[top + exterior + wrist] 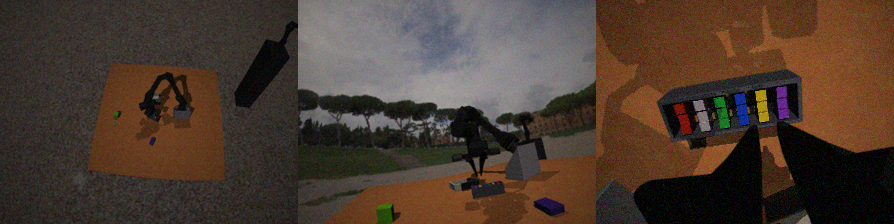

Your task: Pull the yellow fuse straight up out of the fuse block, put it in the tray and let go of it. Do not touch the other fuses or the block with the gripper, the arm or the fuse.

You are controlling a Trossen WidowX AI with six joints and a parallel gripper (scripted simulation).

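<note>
The dark fuse block point(731, 85) point(488, 191) point(153, 118) lies on the orange mat point(185, 152) and holds a row of coloured fuses. The yellow fuse point(762, 105) stands in its slot, second from the right in the wrist view, between the blue fuse point(741, 108) and the purple fuse point(782, 102). My gripper point(767, 129) point(478, 173) hangs above and just behind the block, near the yellow fuse. Its fingers are nearly together with a narrow gap and nothing between them. The grey tray point(457, 185) point(157, 97) sits right behind the block, under the arm.
A green cube point(116, 114) point(385, 213) stands at the mat's left. A purple block point(152, 140) point(549, 205) lies in front of the fuse block. The arm's grey base point(182, 113) point(523, 162) is to the right. A tall dark object point(261, 76) stands off the mat.
</note>
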